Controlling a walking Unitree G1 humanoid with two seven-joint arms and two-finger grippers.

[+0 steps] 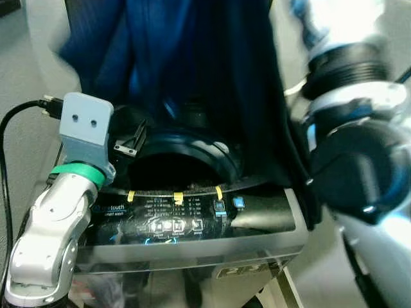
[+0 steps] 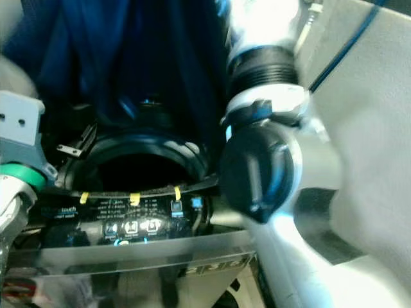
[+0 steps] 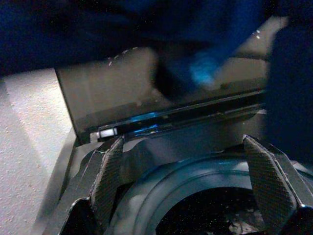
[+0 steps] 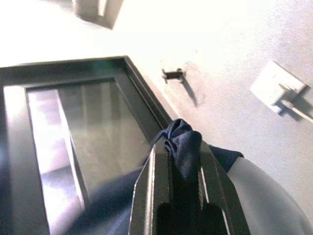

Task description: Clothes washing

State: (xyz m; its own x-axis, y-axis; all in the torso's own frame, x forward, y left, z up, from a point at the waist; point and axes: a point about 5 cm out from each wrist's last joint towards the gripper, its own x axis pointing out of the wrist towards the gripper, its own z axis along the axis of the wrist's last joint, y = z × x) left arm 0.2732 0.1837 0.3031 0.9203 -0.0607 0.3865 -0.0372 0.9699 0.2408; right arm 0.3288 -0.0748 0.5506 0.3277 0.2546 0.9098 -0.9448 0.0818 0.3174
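Note:
A dark blue garment (image 1: 192, 70) hangs over the round opening (image 1: 176, 163) of a top-loading washing machine (image 1: 192, 218). My right arm (image 1: 353, 128) is raised high, and in the right wrist view my right gripper (image 4: 178, 161) is shut on a bunched fold of the blue garment (image 4: 182, 142). My left gripper (image 3: 186, 181) is open at the left rim of the drum opening (image 3: 195, 196), with nothing between its fingers (image 3: 110, 171). Blue cloth (image 3: 205, 68) dangles ahead of it. The left wrist (image 1: 80, 135) sits beside the tub.
The washer's lit control panel (image 1: 186, 221) with yellow tape marks faces me at the front. Its raised glass lid (image 4: 93, 137) stands behind against a white wall (image 4: 234, 58) holding a hook (image 4: 173, 74) and a socket plate (image 4: 276, 85). A black cable (image 1: 13, 128) runs at left.

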